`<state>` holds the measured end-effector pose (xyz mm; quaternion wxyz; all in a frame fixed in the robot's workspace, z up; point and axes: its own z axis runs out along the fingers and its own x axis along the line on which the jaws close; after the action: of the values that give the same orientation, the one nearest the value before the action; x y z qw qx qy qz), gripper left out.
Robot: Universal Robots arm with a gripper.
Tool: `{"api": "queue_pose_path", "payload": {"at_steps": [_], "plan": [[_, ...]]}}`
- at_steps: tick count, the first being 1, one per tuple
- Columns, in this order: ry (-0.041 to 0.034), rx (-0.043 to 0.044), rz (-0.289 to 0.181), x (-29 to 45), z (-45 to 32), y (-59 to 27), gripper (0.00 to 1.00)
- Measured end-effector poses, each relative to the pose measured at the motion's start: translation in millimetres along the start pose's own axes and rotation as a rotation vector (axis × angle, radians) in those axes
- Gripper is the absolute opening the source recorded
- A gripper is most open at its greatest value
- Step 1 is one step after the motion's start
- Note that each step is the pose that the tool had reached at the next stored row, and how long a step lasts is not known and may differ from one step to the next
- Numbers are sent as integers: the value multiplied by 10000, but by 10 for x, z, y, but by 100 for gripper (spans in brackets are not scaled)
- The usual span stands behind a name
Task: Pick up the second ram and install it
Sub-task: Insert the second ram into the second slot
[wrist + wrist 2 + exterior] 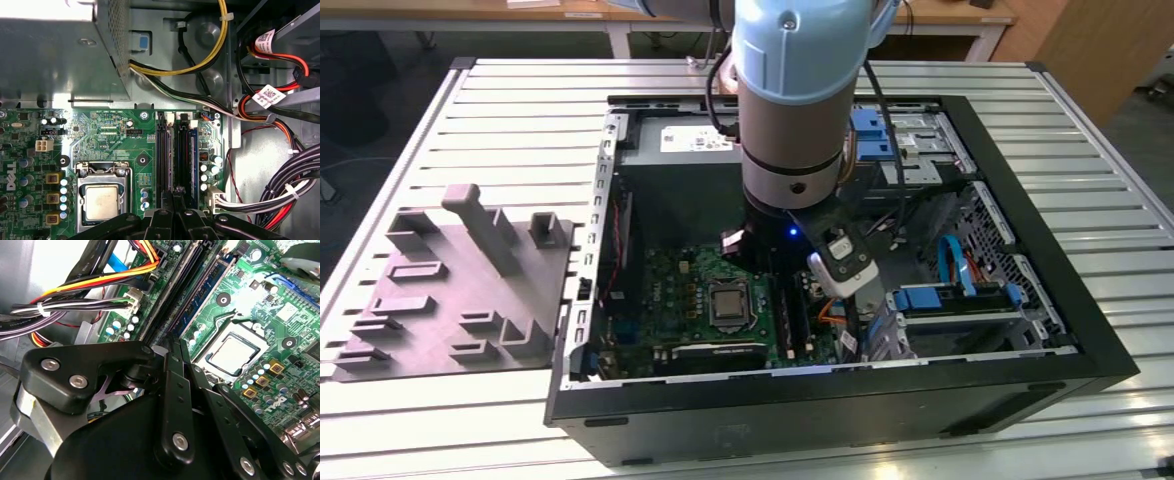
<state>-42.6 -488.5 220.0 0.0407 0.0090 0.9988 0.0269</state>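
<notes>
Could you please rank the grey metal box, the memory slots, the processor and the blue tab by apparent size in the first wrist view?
1. grey metal box, though it likely sits nearer the camera, which enlarges it
2. memory slots, taken as one bank
3. processor
4. blue tab

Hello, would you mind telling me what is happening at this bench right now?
A Universal Robots arm reaches down into an open computer case on the table. Its gripper sits right over the black RAM slots beside the processor on the motherboard. One RAM module already seems seated in a neighbouring slot.
</notes>
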Motion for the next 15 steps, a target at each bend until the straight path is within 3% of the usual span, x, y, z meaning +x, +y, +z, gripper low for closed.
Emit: {"api": "queue_pose_path", "payload": {"at_steps": [15], "plan": [[0, -4, 0, 1, 12, -1, 11]]}}
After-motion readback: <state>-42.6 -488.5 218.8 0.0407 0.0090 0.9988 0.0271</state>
